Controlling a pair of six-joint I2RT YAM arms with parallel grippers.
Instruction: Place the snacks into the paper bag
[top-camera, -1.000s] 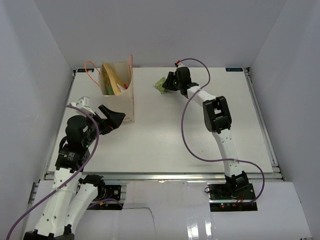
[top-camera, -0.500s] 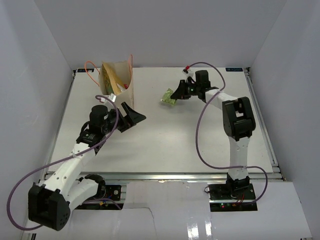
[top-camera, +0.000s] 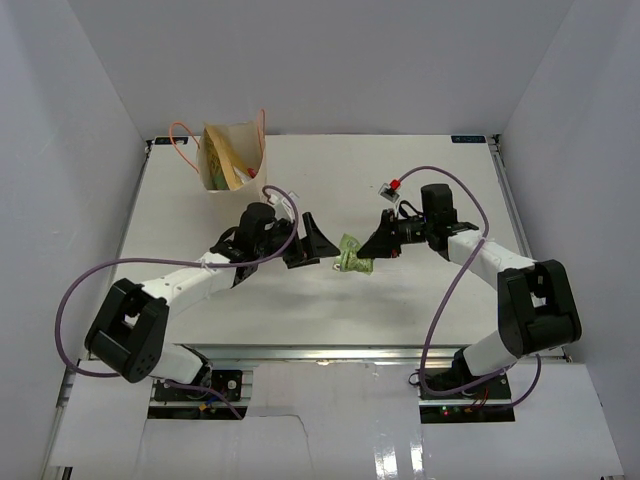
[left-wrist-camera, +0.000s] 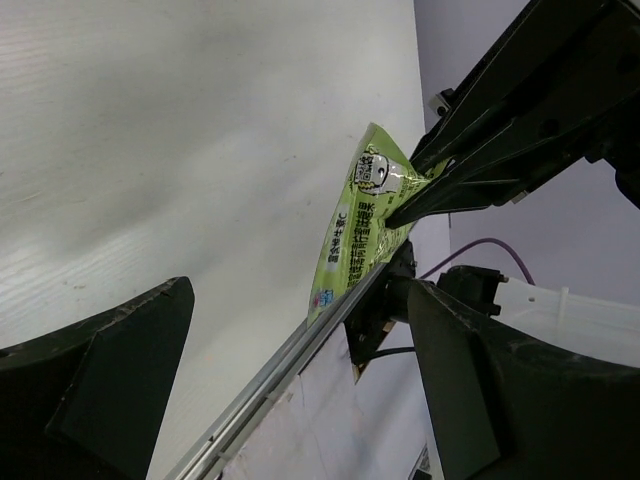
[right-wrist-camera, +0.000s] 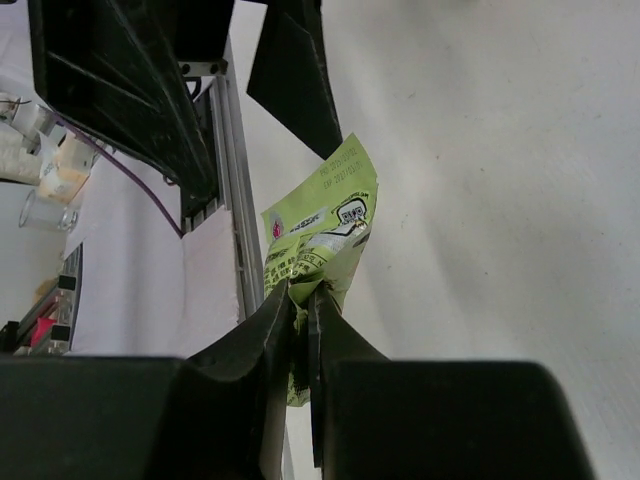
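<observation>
Looks like a mid-air handoff to me. The right jaws are clamped on one end of a green packet (top-camera: 353, 259), holding it up over the middle of the desk (top-camera: 430, 180). The left jaws are wide apart just to its left, not touching it. The paper bag (top-camera: 235, 160) stands way off at the far left corner, with something yellowish showing in its open top.

If I were driving, I'd bring the left jaws around the free end of the packet, well away from the right tips, and close fully before the right lets go. The film is thin and crinkly, so I'd guess a shallow pinch slips.

The top view gives the layout, but the packet is just a green blob there. The left wrist view shows the packet (left-wrist-camera: 365, 225) hanging between its own two fingers, with plenty of free length below the right tips. The right wrist view shows how narrow the pinch on the packet (right-wrist-camera: 325, 225) is, right at the crumpled end.
</observation>
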